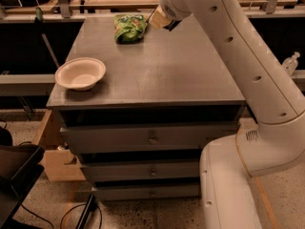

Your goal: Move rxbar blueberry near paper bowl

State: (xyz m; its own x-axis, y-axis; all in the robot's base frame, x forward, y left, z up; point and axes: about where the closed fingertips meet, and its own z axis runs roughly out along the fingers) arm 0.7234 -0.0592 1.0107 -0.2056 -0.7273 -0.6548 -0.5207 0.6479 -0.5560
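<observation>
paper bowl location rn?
In the camera view, the paper bowl sits at the near-left corner of the cabinet top. The gripper is at the back, beside the green chip bag, far from the bowl.

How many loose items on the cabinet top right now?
2. The paper bowl sits at the front-left corner; the green chip bag lies at the back centre. The gripper hovers just right of the bag and could hide something small.

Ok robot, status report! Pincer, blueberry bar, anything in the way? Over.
Pincer over far side of the table, right beside the green chip bag. Blueberry bar not in sight. Paper bowl at the near-left corner; nothing seen between.
</observation>
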